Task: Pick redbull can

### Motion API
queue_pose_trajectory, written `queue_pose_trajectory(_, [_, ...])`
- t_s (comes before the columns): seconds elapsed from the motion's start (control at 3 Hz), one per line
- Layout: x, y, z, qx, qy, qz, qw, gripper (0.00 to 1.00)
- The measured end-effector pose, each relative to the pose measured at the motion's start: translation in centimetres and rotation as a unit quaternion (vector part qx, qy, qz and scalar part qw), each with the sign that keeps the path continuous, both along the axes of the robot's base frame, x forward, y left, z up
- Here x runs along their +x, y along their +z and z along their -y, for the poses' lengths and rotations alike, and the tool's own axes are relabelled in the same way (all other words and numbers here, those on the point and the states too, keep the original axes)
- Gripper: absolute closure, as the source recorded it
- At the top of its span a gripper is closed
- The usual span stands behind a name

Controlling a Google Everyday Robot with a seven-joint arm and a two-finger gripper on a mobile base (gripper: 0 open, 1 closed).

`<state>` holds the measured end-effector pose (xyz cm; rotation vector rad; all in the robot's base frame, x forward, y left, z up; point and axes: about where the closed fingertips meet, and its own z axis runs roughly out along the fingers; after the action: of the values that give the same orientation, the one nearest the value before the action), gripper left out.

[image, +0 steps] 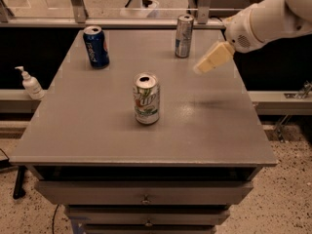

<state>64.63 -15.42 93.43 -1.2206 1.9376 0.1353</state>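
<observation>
Off the table (87,135), out past its 9 o'clock side, a white pump bottle (30,83) is sitting on a lower ledge and is playing no part here. On the grey top, the dark blue Pepsi can (96,46) is standing upright toward 11 o'clock. The white-and-green 7up can (146,98) is standing near the middle. Neither is the target.

The redbull can (184,35), slim and silver-grey, is standing upright close to the back edge at about 1 o'clock of the table, well apart from the other two cans. Nothing is touching it.

The gripper (209,61) is hanging in the air above the top on the 4 o'clock side of the redbull can, near it but clearly apart. Its cream tip is pointing down and toward the middle of the table. The claw is released, and no object is showing in it. The white arm (263,18) is reaching in from the 2 o'clock corner.

By my judgement, the task is sitting in its approach stage. The gripper is hanging near the right can, but no grasp is being made and no lift is under way. What is remaining is lining the gripper up with the can's body, closing around it, and raising it off the table without tipping it, since it is tall and narrow.
</observation>
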Motion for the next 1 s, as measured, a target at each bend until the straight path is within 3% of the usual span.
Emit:
queue_pose_trajectory(0.33, [4.8,-0.4,-2.1,0.066,-0.008,0.028,0.9974,0.0])
queue_pose_trajectory(1.0, [12.5,-2.6,-5.2,0.162,-0.021,0.043,0.9857,0.0])
